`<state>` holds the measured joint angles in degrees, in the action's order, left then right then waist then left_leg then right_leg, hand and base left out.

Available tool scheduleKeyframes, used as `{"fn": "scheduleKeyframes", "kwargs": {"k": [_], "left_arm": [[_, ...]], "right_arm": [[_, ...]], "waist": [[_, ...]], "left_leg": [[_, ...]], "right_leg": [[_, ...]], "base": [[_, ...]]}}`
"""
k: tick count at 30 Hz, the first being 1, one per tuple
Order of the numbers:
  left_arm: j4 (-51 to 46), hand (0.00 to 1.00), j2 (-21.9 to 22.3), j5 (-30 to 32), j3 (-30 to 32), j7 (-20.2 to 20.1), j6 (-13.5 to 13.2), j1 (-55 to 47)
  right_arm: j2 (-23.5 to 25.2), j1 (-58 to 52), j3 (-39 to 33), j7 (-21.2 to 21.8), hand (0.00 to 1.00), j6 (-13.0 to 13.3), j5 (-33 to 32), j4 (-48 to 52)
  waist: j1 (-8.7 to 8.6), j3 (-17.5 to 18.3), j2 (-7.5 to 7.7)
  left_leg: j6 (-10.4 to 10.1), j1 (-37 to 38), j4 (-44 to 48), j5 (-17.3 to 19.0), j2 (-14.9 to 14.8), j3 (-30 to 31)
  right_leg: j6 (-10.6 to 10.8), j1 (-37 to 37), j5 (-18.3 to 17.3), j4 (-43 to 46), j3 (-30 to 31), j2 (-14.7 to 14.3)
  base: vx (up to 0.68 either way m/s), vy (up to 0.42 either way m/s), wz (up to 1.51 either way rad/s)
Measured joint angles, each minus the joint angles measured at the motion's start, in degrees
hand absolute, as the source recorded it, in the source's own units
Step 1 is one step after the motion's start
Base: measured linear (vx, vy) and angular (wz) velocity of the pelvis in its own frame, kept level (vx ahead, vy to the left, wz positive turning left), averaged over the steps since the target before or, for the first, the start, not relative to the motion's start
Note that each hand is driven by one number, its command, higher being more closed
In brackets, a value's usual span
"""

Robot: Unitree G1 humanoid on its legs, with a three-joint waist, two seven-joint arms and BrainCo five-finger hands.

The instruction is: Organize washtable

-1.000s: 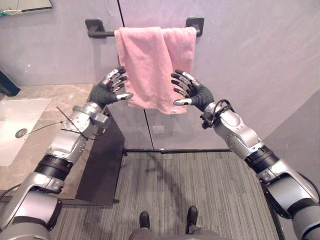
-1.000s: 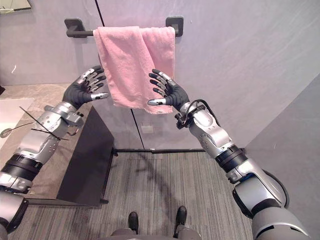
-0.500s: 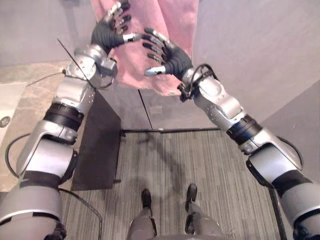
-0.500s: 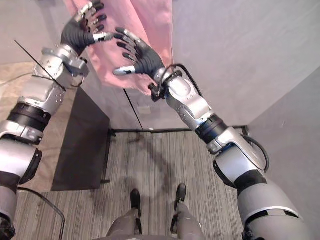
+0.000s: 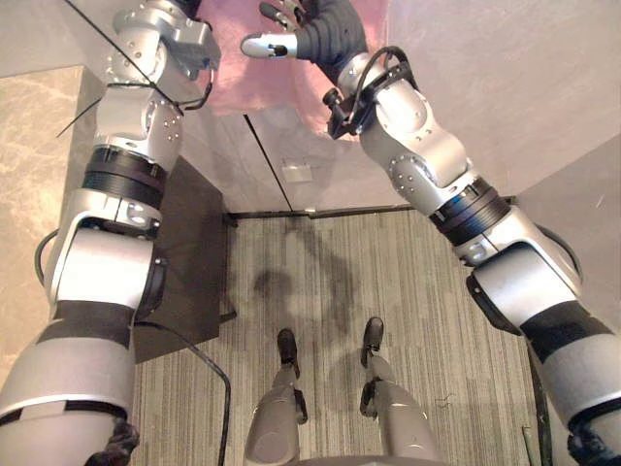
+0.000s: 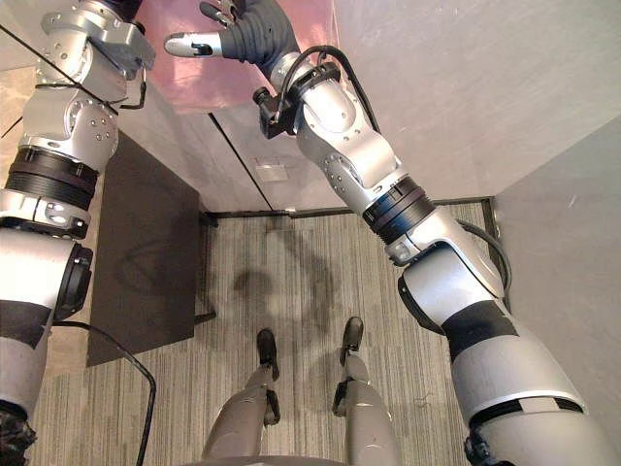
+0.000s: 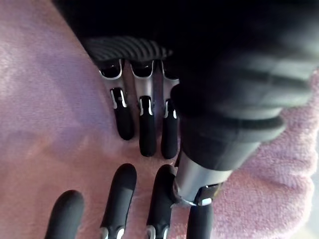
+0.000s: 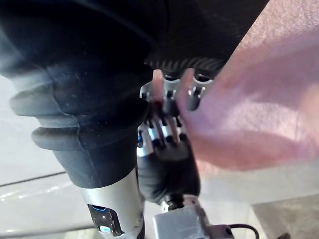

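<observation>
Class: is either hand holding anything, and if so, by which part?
Nothing appears held: the left hand and right hand rest straight fingers flat against the pink towel, none curled round it.

Nubby pink terry cloth of the towel [image 7: 45,99] meets the left hand [image 7: 144,124], its smooth silver metal fingers tipped in matt dark rubber beneath a ribbed matt cover. Below the right hand [image 5: 320,29], smooth grey wall panels [image 5: 466,87] carry a faint sheen above ribbed carpet [image 5: 427,320].
</observation>
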<state>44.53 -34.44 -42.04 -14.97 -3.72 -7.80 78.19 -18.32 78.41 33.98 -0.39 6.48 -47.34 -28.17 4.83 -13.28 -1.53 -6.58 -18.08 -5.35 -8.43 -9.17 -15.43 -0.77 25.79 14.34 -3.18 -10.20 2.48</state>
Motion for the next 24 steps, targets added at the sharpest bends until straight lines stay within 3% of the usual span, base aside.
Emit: {"fn": "scheduleKeyframes", "kwargs": {"k": [6, 8, 15, 24], "left_arm": [[1.66, 0.00, -0.03, 0.08, 2.95, 0.31, 0.21, 0.10], [2.30, 0.00, -0.29, 0.07, 4.75, 1.02, 0.22, -0.08], [2.30, 0.00, -2.96, 0.12, 8.38, 2.83, 0.17, -2.54], [2.28, 0.00, -4.90, 0.49, 11.21, 3.98, -0.09, -3.40]], "right_arm": [[-0.59, 0.22, -2.20, 0.32, 0.00, 0.36, -0.70, 0.34], [-2.53, 1.48, -2.71, 0.48, 0.00, 1.84, -1.76, 0.55], [-6.18, 1.64, -4.01, 0.72, 0.00, 3.42, -2.81, 5.41], [-11.21, -1.74, -3.78, 3.08, 0.00, 4.29, -3.26, 8.98]], "waist": [[0.30, -0.52, 0.06], [0.30, -1.11, 0.07], [-0.13, -1.36, 0.11], [-0.79, -1.64, 0.62]], "left_leg": [[-0.10, 0.17, -0.04, 0.33, -0.03, -0.61], [-0.09, 0.23, -0.08, 0.36, -0.16, -0.73], [-0.22, 0.80, -0.41, 0.27, -0.74, -2.07], [-0.31, 0.83, -0.15, 0.14, -0.74, -1.94]], "right_leg": [[0.13, 0.09, 0.07, 0.05, 0.70, -0.04], [0.14, 0.09, 0.08, 0.23, 0.72, -0.13], [0.49, 0.09, -0.18, 0.87, 0.93, -0.51], [0.51, -0.07, -0.18, 0.88, 0.74, -0.45]], "base": [[-0.02, 0.025, -0.04], [-0.05, 0.027, 0.01], [-0.04, 0.018, -0.03], [-0.01, 0.006, 0.00]]}}
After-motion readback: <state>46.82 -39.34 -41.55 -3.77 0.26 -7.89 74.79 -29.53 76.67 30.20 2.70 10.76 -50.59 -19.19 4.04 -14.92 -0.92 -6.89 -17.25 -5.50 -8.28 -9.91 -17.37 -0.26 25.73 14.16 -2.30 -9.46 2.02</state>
